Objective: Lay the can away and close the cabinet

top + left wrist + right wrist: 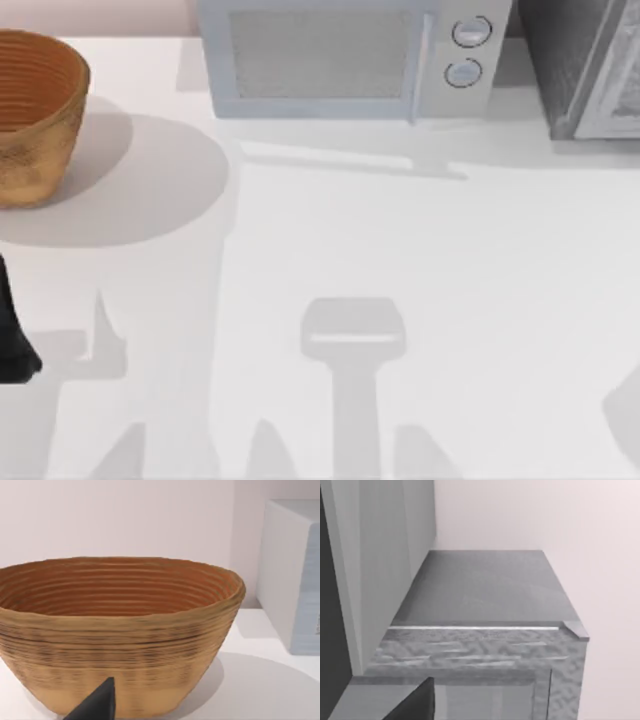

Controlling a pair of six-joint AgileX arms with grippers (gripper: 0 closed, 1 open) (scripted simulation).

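Cabinet (pixel 585 65): far right corner of the table, beside the microwave (pixel 345 60) — my right wrist view looks along its top (pixel 485 587).
Basket (pixel 35 115): far left.
Left arm (pixel 12 335): at the left edge — I cannot tell its grip.
Right gripper: grip state not discernible.

My left arm (pixel 14 335) is an angular black shape with a pointed end, and each wrist camera shows one dark, pointed black finger tip (pixel 97 705) of mine.
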